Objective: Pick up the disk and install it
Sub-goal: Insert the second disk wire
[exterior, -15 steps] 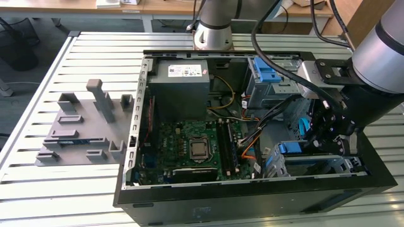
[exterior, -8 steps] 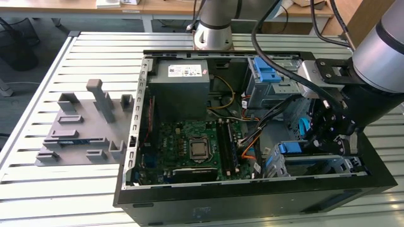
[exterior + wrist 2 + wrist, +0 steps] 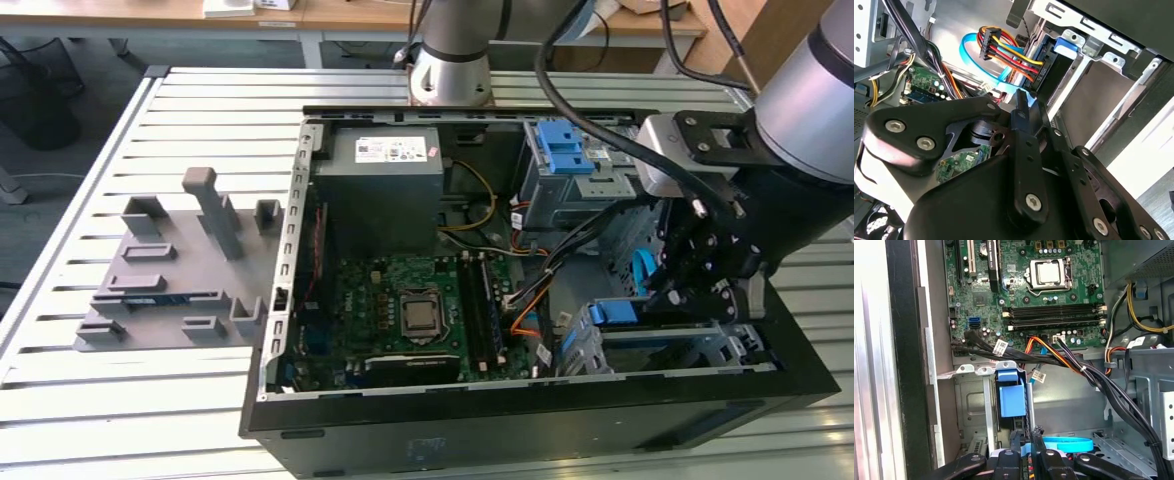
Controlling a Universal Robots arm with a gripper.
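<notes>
Blue-framed, the flat silver disk (image 3: 1010,400) sits edge-up in the grey metal drive bay (image 3: 694,345) of the open black computer case (image 3: 534,420). I see my black gripper (image 3: 1025,447) directly above it, fingers drawn close together on a light-blue flat cable (image 3: 1066,444).

lab: slatted workbench (image 3: 160,110), open computer case (image 3: 534,420)

Blue-framed disk (image 3: 1010,400) seated upright in drive bay
</notes>
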